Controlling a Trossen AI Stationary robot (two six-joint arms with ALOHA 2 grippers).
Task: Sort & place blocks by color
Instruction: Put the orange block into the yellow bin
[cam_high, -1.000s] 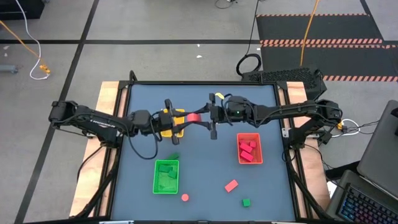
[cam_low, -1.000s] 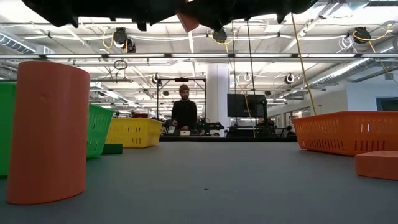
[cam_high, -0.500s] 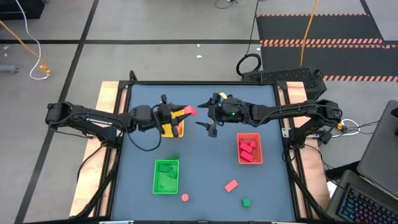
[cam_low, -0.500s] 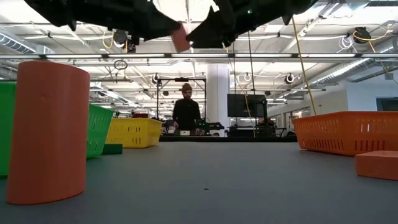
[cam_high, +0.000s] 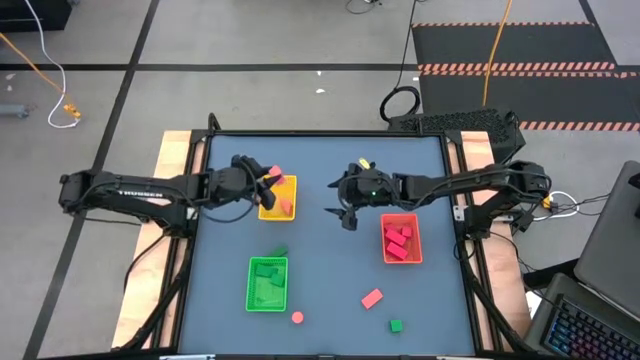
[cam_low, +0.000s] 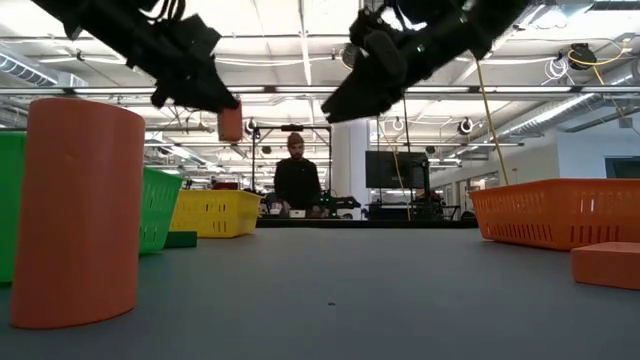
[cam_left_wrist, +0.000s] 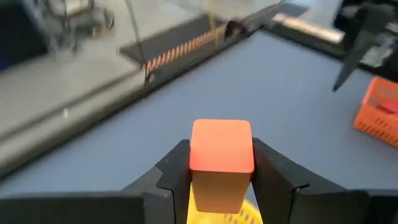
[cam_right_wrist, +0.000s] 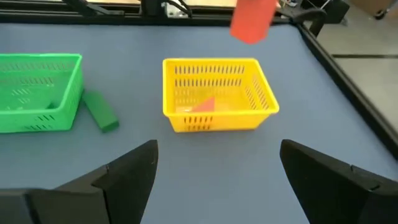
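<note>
My left gripper (cam_high: 265, 180) is shut on a salmon-pink block (cam_high: 273, 175), held in the air over the far left part of the yellow tray (cam_high: 279, 208). The tray holds a salmon piece (cam_right_wrist: 202, 104). From the right wrist view the block (cam_right_wrist: 254, 18) shows above the tray. My right gripper (cam_high: 338, 205) hangs open and empty right of the yellow tray, its fingers spread wide (cam_right_wrist: 217, 155). On the table lie a salmon rectangle (cam_high: 372, 298), a round salmon block (cam_high: 297, 318), a green cube (cam_high: 396, 325) and a green block (cam_high: 280, 252). My left gripper (cam_left_wrist: 221, 155) pinches the salmon block by two opposite side faces (cam_left_wrist: 200, 177), between its two fingers (cam_left_wrist: 177, 171). Much of the block sticks out past the fingertips. The fingers slant down from the table's left. The block (cam_low: 230, 123) is lifted clear and hangs upright below the fingers.
The green tray (cam_high: 267, 283) with green pieces stands near left; the red tray (cam_high: 401, 239) with red pieces stands right. The round salmon block (cam_low: 80, 210) looms close in the low view. A person stands in the room beyond the table's far edge.
The salmon block was up between both grippers near the table's middle. My left gripper has carried it away toward the table's left and downward, to above the yellow tray. My right gripper no longer touches it and has drawn back slightly toward the right.
</note>
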